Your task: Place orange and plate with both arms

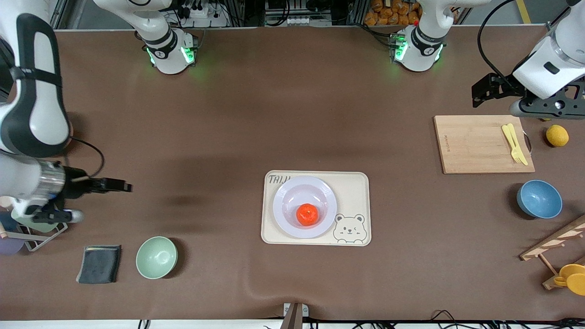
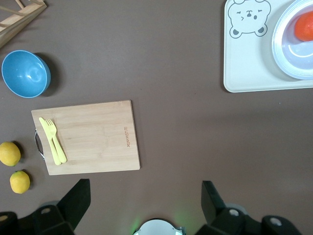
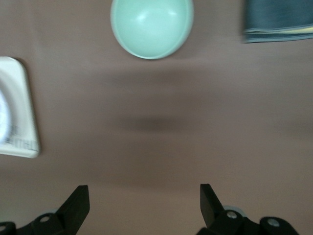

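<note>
From the front camera, the small glossy red-orange orange [image 1: 307, 214] sits in the well of the round pale lavender-white plate [image 1: 288, 192], and the plate rests on the cream rectangular tray printed with a bear [image 1: 354, 192] near the middle of the table. The left gripper [image 1: 496, 90] hangs above the table just beside the light wooden cutting board [image 1: 475, 144], which carries a yellow plastic fork and knife [image 1: 514, 143]; a yellow lemon [image 1: 557, 135] lies beside the board and a round blue bowl [image 1: 539, 198] sits nearer the camera. The right gripper [image 1: 114, 185] hovers at the right arm's end of the table, above bare brown cloth, with a round mint-green bowl [image 1: 156, 257] and a folded dark grey cloth [image 1: 99, 263] nearer the camera.

In the left wrist view, the left gripper's black fingers [image 2: 73, 200] stand wide apart with nothing between them, over brown cloth near the board.

In the right wrist view, the right gripper's fingers [image 3: 76, 205] are likewise spread and empty, with the green bowl and a corner of the tray in sight.
</note>
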Available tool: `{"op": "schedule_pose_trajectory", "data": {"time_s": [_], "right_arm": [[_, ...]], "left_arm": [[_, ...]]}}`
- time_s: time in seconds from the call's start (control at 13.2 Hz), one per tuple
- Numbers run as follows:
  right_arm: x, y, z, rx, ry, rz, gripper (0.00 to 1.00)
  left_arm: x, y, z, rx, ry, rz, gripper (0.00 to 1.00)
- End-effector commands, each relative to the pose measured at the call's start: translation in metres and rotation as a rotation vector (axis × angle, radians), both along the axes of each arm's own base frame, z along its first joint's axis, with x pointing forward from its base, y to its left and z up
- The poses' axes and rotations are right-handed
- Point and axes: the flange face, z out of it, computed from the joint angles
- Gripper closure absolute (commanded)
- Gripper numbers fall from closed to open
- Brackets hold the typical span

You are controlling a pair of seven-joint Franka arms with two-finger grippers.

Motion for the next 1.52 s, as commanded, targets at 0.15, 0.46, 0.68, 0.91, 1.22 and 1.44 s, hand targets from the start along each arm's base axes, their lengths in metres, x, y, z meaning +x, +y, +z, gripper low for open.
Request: {"op": "schedule_pose_trajectory", "data": {"time_s": [0.15,0.46,0.68,0.91,1.22,1.44], "right_arm": [[-0.052,-0.050,0.102,-0.160,-0.012,0.014,0.00],[-0.081,-0.053,0.150,-0.241,-0.055,0.022,0.00],[-0.084,-0.030,0.165,-0.235,-0.088,0.038,0.00],[-0.086,-0.012,0.173,-0.212,-0.102,0.055,0.00],[-0.088,-0.015,0.176,-0.212,-0.110,0.055,0.00],[-0.100,-0.017,0.178,-0.249,-0.115,0.065,0.00]], "left_arm": [[-0.004,0.000,0.000,0.019,0.015,-0.023,0.00],[-0.005,-0.002,0.001,0.018,0.015,-0.060,0.00],[-0.003,-0.013,0.003,0.025,-0.016,-0.079,0.00],[0.000,-0.013,0.009,0.062,-0.057,-0.093,0.00],[0.002,-0.017,0.007,0.052,-0.066,-0.108,0.00],[0.002,-0.017,0.006,0.046,-0.061,-0.099,0.00]]}}
